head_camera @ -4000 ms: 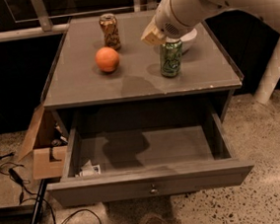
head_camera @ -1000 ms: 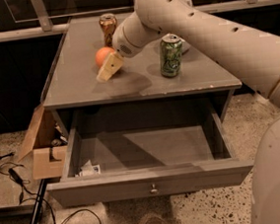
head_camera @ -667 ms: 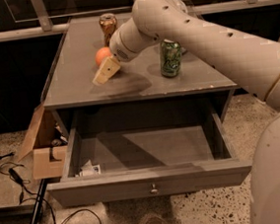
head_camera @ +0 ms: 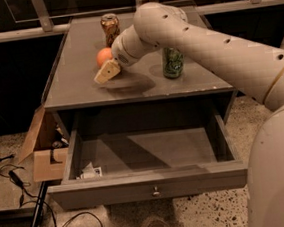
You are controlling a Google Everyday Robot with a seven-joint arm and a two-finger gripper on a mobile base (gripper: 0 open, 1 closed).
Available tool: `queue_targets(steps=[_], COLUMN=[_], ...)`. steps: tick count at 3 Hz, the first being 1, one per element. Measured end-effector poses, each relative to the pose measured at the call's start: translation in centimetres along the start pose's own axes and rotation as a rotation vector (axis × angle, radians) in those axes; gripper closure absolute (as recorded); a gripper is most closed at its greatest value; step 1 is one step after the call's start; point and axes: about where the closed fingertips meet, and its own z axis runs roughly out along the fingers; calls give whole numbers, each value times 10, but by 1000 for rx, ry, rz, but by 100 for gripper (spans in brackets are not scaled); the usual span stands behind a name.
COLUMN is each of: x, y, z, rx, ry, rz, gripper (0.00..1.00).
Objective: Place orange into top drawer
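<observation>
The orange sits on the grey cabinet top, left of centre. My gripper reaches in from the right and hangs right over the orange's front side, its cream fingertip just in front of and below the fruit. The arm hides the orange's right side. The top drawer is pulled wide open below, with its small round metal knob at the centre of the front panel.
An orange-brown drink can stands behind the orange. A green can stands to the right on the top. A small white paper item lies in the drawer's front left corner. A cardboard box and cables lie on the floor at left.
My arm has swung from the green can leftward to the orange and lowered onto its front side. The orange, cans and drawer have not moved.
</observation>
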Motion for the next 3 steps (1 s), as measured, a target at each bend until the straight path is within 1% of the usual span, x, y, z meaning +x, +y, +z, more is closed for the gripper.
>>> queue_targets(steps=[3], x=[0], y=[0], z=[0], rx=[-2], ry=[0], rz=[-1], gripper=[94])
